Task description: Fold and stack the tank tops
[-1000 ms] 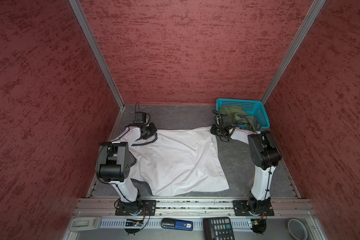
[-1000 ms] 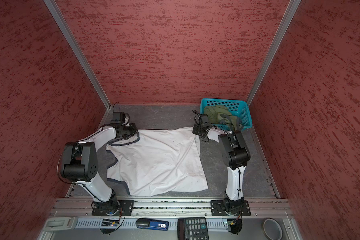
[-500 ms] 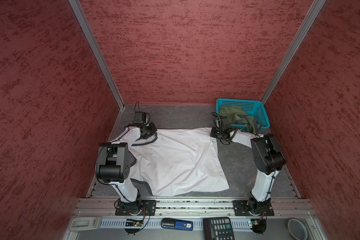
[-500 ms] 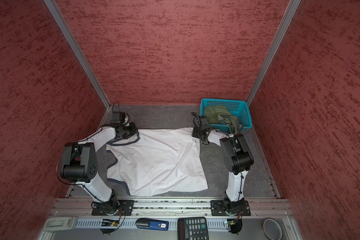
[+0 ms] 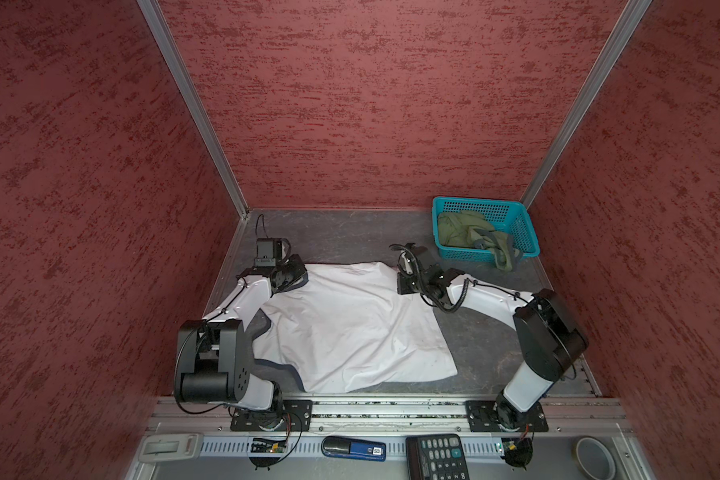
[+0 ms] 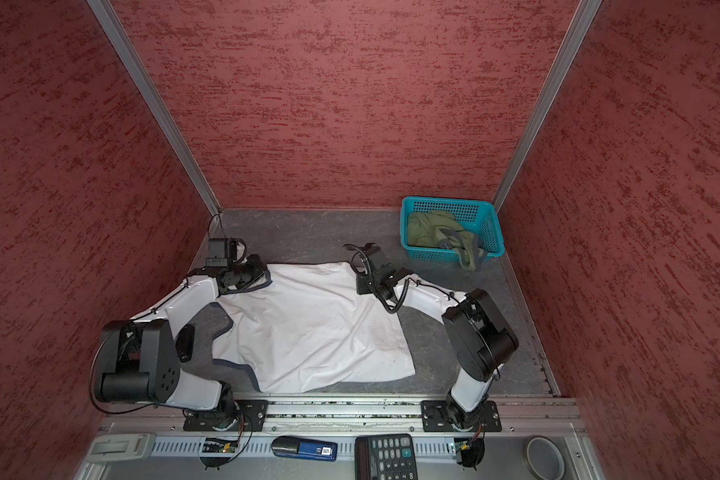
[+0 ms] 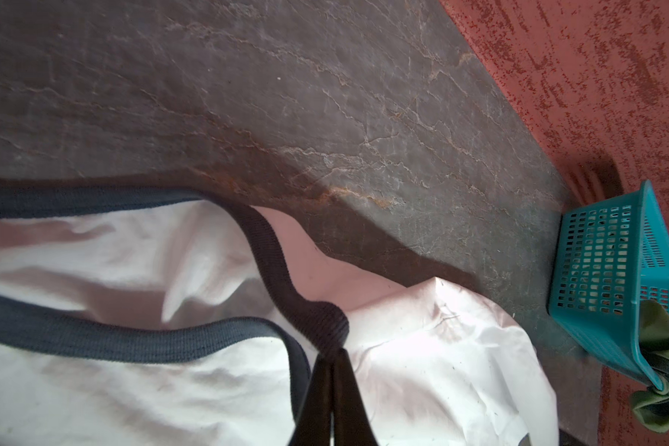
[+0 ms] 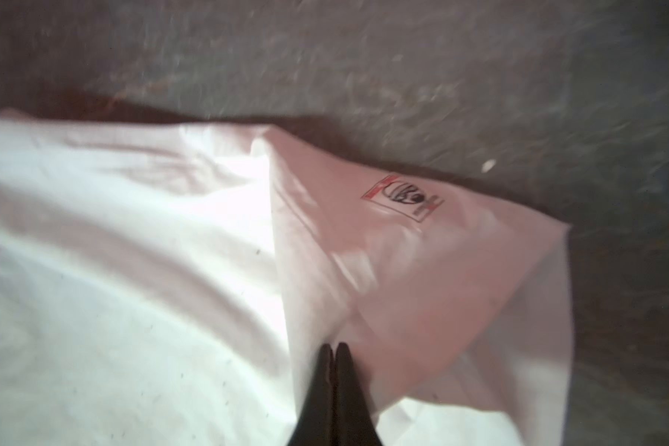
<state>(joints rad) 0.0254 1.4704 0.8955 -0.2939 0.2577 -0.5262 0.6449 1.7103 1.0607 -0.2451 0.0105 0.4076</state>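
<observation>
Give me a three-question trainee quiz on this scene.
1. True or false: the green top lies wholly inside the basket.
2. The left jaws pinch: A) the dark trim of the white top, B) the basket, C) the calculator?
3. Are the right jaws open or shut?
Key: 1 false, part hangs outside; 2 A; 3 shut, on the white top's corner.

Matt white cloth tank top (image 5: 350, 328), ribbed navy trim (image 7: 132, 341), perforated teal plastic basket (image 5: 462, 254) holding olive cloth tank top (image 5: 458, 230), veined matt tabletop (image 5: 350, 237).
</observation>
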